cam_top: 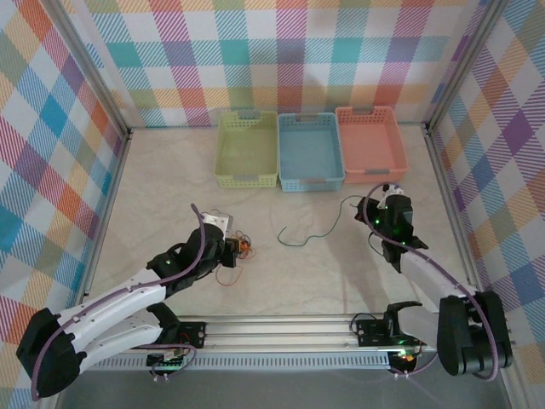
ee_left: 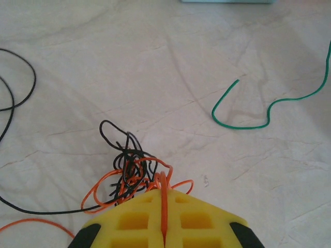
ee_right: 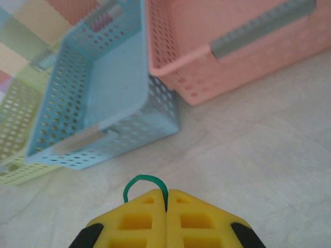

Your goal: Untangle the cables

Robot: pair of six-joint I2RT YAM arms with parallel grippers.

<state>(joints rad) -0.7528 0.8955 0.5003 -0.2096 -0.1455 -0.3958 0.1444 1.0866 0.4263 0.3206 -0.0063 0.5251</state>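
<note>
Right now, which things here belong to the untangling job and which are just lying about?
Job: orange cable, pinched in the left hand; black cable, tangled with it; green cable, pinched in the right hand; blue basket.
Lying about: yellow-green basket, pink basket.

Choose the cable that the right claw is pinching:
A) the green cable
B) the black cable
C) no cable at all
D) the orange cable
A: in the right wrist view, a loop of the green cable comes out from between the closed tips of the right claw.
</note>
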